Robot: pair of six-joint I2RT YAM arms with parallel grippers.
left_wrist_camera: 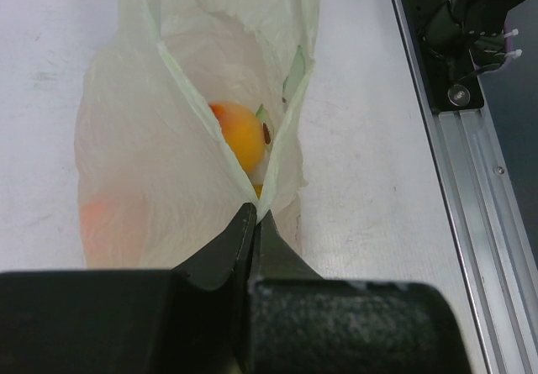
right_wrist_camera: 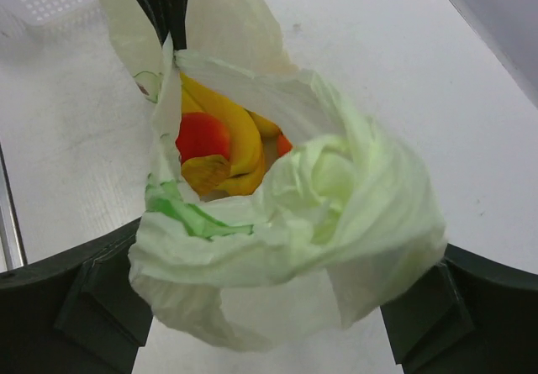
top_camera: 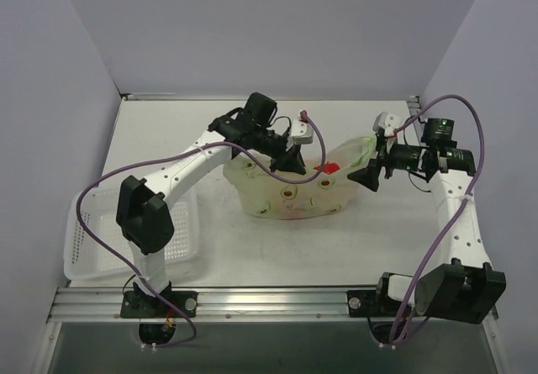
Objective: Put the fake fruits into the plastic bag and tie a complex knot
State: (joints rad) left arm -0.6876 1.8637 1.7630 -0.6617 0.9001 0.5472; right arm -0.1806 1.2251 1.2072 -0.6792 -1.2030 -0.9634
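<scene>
**Left gripper** (left_wrist_camera: 255,216): jaws closed to a point on the thin rim of the plastic bag (left_wrist_camera: 143,139), pinching the film at the top of the mouth. From the pinch two rim edges run away in a narrow V, and an orange fruit (left_wrist_camera: 239,134) shows through the gap. In the top view this gripper (top_camera: 294,160) sits near the middle of the bag's back rim.

**Right gripper** (right_wrist_camera: 286,244): fingers spread wide, one at each lower corner of the wrist view. A bunched fold of bag film (right_wrist_camera: 336,206) lies between them; whether it touches either finger cannot be told. From above, the gripper (top_camera: 370,175) is at the bag's right end.

**Fake fruits** (right_wrist_camera: 227,143): inside the bag, with a yellow banana (right_wrist_camera: 239,130) curved around a red fruit (right_wrist_camera: 202,134).

**Bag position**: mid-table (top_camera: 290,193), stretched between the two grippers.

**Margins**: bare tabletop (top_camera: 252,256) shows between the bag and the aluminium rail (top_camera: 269,300) at the near edge, and a narrower strip lies behind the bag up to the back wall (top_camera: 269,29). A white perforated basket (top_camera: 92,239) occupies the near left corner, under the left arm's elbow and close to the side wall.
</scene>
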